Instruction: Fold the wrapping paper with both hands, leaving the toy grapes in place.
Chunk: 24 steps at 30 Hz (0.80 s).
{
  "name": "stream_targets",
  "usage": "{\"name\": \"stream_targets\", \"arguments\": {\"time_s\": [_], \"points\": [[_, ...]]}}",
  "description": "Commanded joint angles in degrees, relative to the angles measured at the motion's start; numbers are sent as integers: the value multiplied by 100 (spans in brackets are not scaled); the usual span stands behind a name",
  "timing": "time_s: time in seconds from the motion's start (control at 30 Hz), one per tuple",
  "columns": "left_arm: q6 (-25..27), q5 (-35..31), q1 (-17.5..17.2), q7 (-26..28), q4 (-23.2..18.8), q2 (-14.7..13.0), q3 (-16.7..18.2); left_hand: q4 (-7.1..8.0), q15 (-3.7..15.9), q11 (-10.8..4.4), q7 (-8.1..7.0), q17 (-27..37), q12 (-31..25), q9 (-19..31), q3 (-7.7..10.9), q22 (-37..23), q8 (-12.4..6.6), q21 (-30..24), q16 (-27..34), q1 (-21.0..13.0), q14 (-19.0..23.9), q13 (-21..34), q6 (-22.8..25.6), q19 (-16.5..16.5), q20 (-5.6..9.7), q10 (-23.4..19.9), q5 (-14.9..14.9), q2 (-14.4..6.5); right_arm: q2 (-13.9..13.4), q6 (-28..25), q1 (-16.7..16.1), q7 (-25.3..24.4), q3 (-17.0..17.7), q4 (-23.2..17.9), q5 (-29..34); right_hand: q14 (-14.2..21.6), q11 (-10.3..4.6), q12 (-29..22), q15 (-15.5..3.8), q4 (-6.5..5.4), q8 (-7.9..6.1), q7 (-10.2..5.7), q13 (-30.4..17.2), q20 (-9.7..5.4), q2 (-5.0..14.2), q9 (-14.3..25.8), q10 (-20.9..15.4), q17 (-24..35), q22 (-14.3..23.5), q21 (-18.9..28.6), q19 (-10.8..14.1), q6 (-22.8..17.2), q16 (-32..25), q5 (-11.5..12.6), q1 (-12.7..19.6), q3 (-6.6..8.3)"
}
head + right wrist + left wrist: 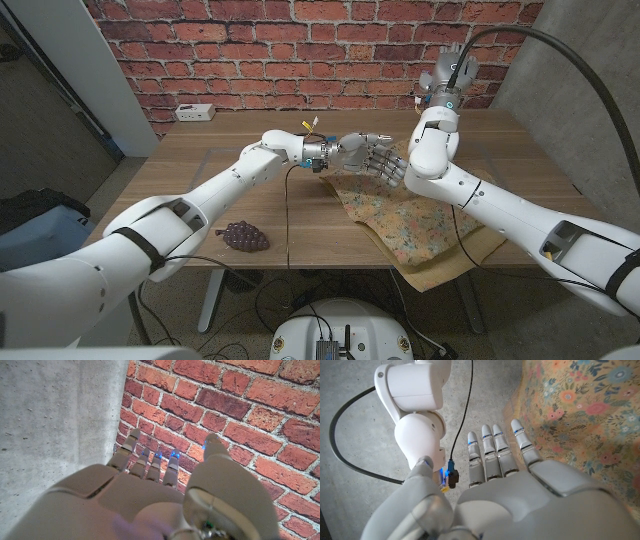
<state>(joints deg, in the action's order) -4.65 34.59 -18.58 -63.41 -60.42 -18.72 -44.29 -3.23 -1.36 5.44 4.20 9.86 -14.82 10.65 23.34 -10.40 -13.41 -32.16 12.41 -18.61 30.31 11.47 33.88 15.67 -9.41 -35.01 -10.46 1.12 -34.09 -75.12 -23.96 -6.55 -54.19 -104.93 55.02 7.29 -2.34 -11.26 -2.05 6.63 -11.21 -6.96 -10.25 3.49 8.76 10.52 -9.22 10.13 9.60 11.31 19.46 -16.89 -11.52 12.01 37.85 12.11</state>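
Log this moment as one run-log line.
left hand: open, above wrapping paper | right hand: raised, holds nothing | toy grapes: on table, apart from paper | fold: not visible

One sheet of floral wrapping paper [405, 222] lies on the bench [250, 190], over one sheet of brown paper [450, 262] that shows at its near edge. One bunch of toy grapes [245, 237] sits near the bench's front edge. One white box lies at the far edge by the brick wall. Two robot hands are up over the bench: one left hand [370, 155] and one right hand [447, 72].
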Motion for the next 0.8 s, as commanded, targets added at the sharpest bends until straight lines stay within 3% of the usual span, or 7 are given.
{"name": "stream_targets", "arguments": {"time_s": [0.03,0.17,0.27,0.43,0.67,0.8], "points": [[258,-872,-601,1970,-1835,-991,280,-186,-18,-34,-52,18,106,20,273,-12,142,95,-113,-320,-174,23,-185,7,-91,171,-16,-381,-215,-202,83,48,-248,-218,-276,45,0,3,-158,-17,3,-18,-22,9,-3,19,-22,12,10,26,75,-49,-31,-26,-50,-12],[430,-1373,-849,2918,-2524,-1404,375,-378,-38,-84,-92,12,258,27,496,-22,220,200,-197,-605,-383,29,-318,-107,-119,507,-22,-616,-305,-368,86,190,-360,-394,-444,88,2,-23,-156,-24,6,-21,-23,28,0,19,-110,14,11,23,95,-57,-38,-38,-71,-13],[483,-1608,-1013,3461,-2808,-1585,468,-477,-31,-106,-212,9,321,30,580,-29,272,280,-234,-720,-584,34,-484,-219,-128,697,-21,-675,-300,-487,46,274,-400,-489,-572,108,6,-30,-157,-34,6,-24,-23,41,1,19,-141,17,11,23,108,-61,-43,-44,-92,-17],[775,-2378,-1159,4388,-3345,-1892,481,-575,2,-221,-317,2,353,34,668,-36,262,387,-263,-863,-862,39,-528,-398,-108,887,-33,-727,-116,-487,-240,459,-180,-526,-539,113,1,-26,-146,-61,6,-27,-23,61,1,20,-150,25,12,20,116,-69,-42,-56,-141,-31],[863,-2861,-1042,4497,-3473,-2000,326,-666,80,-423,-531,-6,349,37,776,-40,198,549,-265,-1110,-1207,38,-349,-687,-20,1031,-55,-800,151,-487,-613,594,114,-534,-528,76,17,-4,-121,-110,13,-15,-24,86,-2,21,-123,37,14,13,126,-63,-24,-75,-232,-60],[1042,-3322,-1014,4699,-3694,-2071,222,-684,133,-446,-626,-8,360,35,809,-39,188,582,-257,-1199,-1276,34,-290,-732,51,1107,-59,-823,345,-487,-905,547,404,-575,-597,62,42,-1,-94,-142,16,-13,-25,105,-1,21,-128,44,15,15,145,-62,-18,-86,-291,-78]]}}
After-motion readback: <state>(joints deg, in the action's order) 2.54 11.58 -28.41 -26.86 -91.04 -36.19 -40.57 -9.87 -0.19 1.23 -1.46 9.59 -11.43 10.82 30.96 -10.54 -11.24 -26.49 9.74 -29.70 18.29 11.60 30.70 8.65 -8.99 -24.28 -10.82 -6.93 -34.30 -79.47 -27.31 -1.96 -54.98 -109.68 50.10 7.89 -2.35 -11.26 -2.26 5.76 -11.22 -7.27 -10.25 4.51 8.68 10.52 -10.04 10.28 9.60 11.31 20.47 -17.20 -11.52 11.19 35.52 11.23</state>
